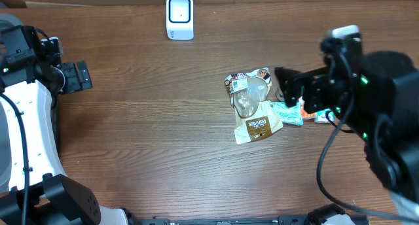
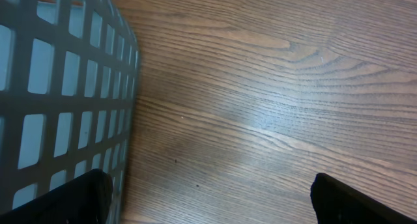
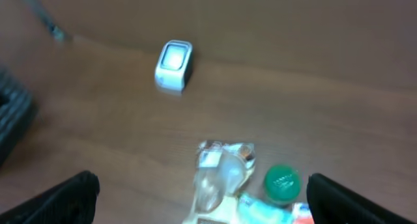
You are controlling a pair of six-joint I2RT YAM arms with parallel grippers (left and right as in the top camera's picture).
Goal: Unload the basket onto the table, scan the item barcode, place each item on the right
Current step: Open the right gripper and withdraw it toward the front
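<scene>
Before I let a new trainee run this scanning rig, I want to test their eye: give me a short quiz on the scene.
1. True or false: the right gripper holds a packet.
2. The white scanner stands: A) apart from the packets; B) on them; C) in a gripper.
3. Fill in: the round cap beside the packets is ____.
Key: 1 false; 2 A; 3 green.

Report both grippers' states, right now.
Left gripper: open, empty, beside the grey plastic lattice basket.
Right gripper: open, empty, near the crumpled food wrappers.
</scene>
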